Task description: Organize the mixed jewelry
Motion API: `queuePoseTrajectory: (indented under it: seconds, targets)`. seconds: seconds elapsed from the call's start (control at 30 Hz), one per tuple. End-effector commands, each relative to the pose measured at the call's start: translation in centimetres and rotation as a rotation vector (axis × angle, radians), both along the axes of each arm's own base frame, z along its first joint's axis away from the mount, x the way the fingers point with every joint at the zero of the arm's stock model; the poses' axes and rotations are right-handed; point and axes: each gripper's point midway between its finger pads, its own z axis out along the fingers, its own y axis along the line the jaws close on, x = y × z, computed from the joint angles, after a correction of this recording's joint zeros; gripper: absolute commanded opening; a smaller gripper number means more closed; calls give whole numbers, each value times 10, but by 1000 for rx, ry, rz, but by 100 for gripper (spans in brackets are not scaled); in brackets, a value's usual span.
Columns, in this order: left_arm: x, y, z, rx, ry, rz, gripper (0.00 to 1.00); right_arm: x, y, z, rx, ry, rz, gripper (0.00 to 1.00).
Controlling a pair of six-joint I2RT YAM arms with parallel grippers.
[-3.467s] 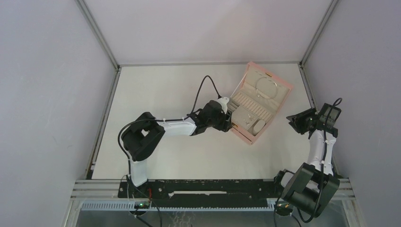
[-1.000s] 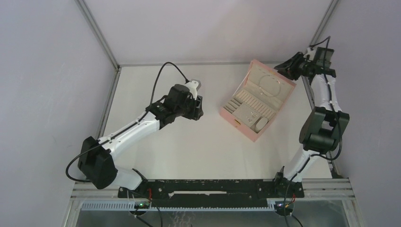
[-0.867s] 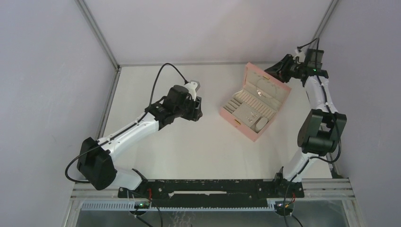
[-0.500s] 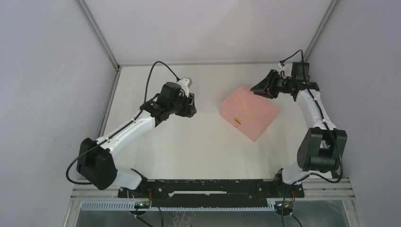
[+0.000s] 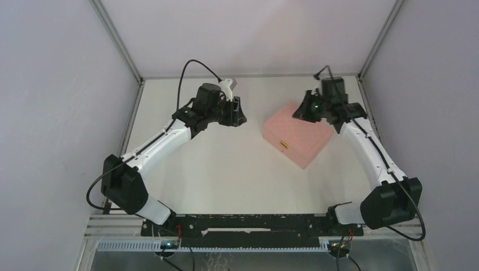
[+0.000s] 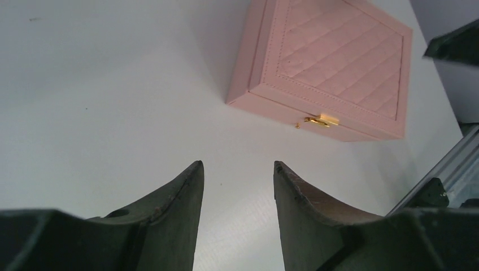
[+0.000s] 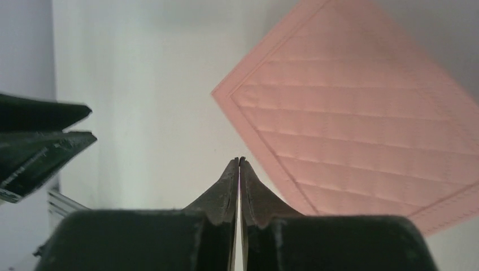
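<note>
Now, left jaws: parted by a moderate gap, nothing between them.
Left gripper (image 6: 237, 166): held over bare table (image 5: 226, 169), aimed toward the box, off its left side and apart from it.
Right jaws: pressed tip to tip, holding nothing.
Right gripper (image 7: 239, 160): in the wrist view the tips sit just off the box's left edge; from above it hangs at the far corner. It does not touch the box.
Box (image 5: 299, 135): pink, quilted top, shut, set at an angle on the table right of centre.
Clasp (image 6: 320, 120): gold, on the box's near-left side wall.
Jewelry: not visible in any view; only the outside of the shut box shows.
</note>
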Motion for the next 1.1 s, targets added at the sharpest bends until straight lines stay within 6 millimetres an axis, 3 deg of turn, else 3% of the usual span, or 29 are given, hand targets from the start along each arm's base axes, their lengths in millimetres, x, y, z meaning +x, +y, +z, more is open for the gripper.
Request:
queuePoseTrajectory:
  seconds: [0.0, 0.1, 0.23, 0.3, 0.37, 0.4, 0.57, 0.67, 0.77, 0.87, 0.97, 1.03, 1.07]
  targets:
    - [5, -8, 26, -63, -29, 12, 54, 0, 11, -16, -222, 8, -7, 7]
    - [5, 2, 15, -29, -9, 36, 54, -1, 19, -51, -282, 92, -2, 7]
    - [0, 18, -6, -1, 32, 67, 54, -7, 16, -138, -373, 295, 34, 6]
    - [-5, 25, -11, 8, 38, 81, 54, -18, 19, -156, -401, 365, 75, 3]
    - [-10, 33, -13, 15, 38, 97, 54, -22, 23, -146, -409, 347, 93, 3]
    - [-11, 36, -14, 18, 36, 106, 54, -20, 25, -132, -401, 308, 92, 3]
    - [-11, 45, -6, 13, 21, 136, 55, 7, 17, -38, -378, 25, -10, 8]
    - [-8, 46, 5, 6, 0, 145, 55, 9, 13, -18, -370, -33, -46, 9]
    - [-5, 48, 14, 1, -17, 154, 56, -6, 17, -48, -355, 33, -43, 9]
    - [-5, 47, 15, 0, -12, 155, 56, -36, 23, -106, -365, 157, -24, 9]
    - [-6, 45, 12, -5, 1, 147, 56, -58, 20, -152, -371, 257, -37, 8]
    - [-7, 45, 11, -6, 5, 144, 56, -62, 19, -156, -376, 277, -35, 7]
    - [-7, 44, 11, -5, 6, 142, 56, -61, 20, -148, -369, 260, -33, 6]
